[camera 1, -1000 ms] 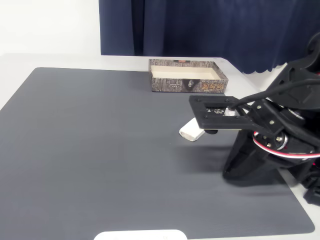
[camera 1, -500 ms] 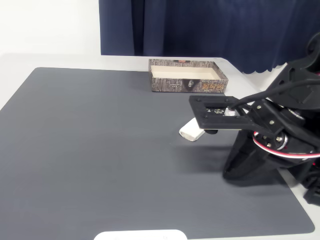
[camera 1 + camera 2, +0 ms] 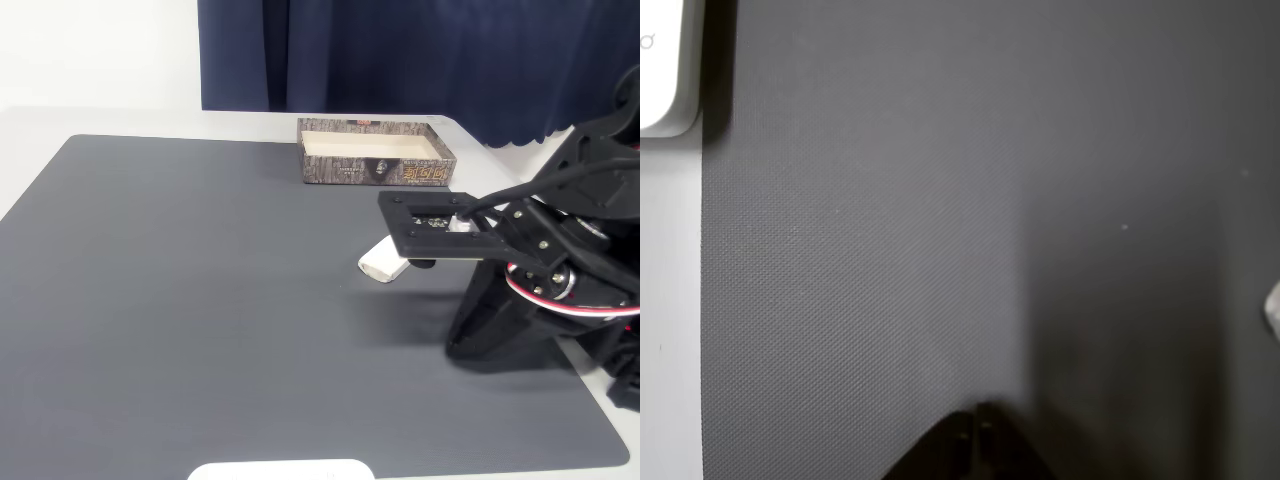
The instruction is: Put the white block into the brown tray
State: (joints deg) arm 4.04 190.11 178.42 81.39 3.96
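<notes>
The white block (image 3: 383,262) lies flat on the dark grey mat (image 3: 200,300), right of centre in the fixed view. Just a sliver of the white block (image 3: 1273,305) shows at the right edge of the wrist view. My gripper (image 3: 421,260) hangs low to the right and in front of the block, nearer the viewer than the arm's flat black plate. In the wrist view my gripper (image 3: 980,435) is a dark point at the bottom edge, its fingers pressed together with nothing between them. The brown tray (image 3: 375,170) stands empty at the mat's far edge, well behind the block.
A wide flat white plate (image 3: 280,468) pokes in at the mat's near edge, and its corner (image 3: 660,60) shows top left in the wrist view. The arm's base (image 3: 560,300) fills the right side. A dark blue curtain hangs behind the table.
</notes>
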